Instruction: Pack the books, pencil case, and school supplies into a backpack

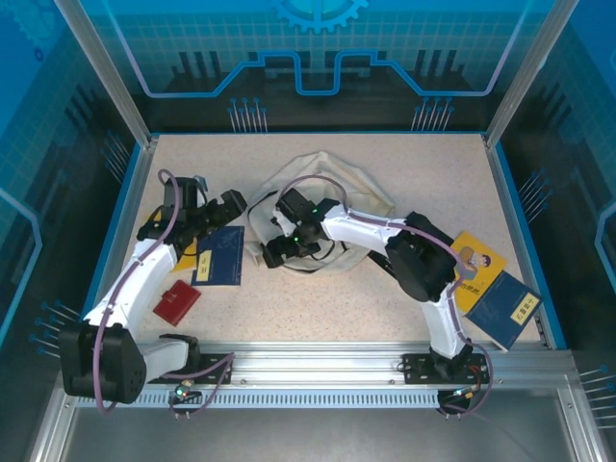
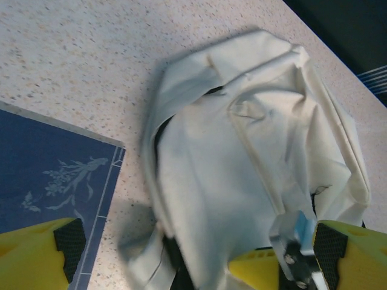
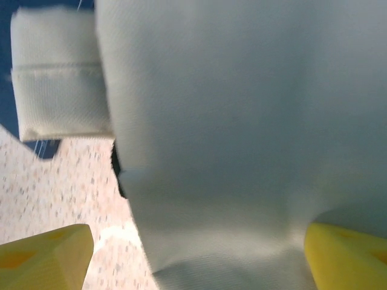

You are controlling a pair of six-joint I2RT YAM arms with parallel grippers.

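Observation:
The cream-white backpack (image 1: 332,183) lies crumpled at the table's middle. My right gripper (image 1: 274,252) hangs over its near-left edge, open, with backpack fabric (image 3: 242,121) lying between the wide yellow fingers (image 3: 42,260). My left gripper (image 1: 219,207) is open just left of the backpack (image 2: 254,151), above a dark navy book (image 1: 219,256) (image 2: 48,175). A yellow book (image 1: 478,262) and a second navy book (image 1: 503,308) lie at the right. A flat red pencil case (image 1: 176,301) lies near the left arm.
A yellow corner (image 1: 183,260) peeks out under the left arm beside the navy book. A backpack strap (image 3: 60,78) hangs at the upper left of the right wrist view. Blue walls (image 1: 125,192) fence the table.

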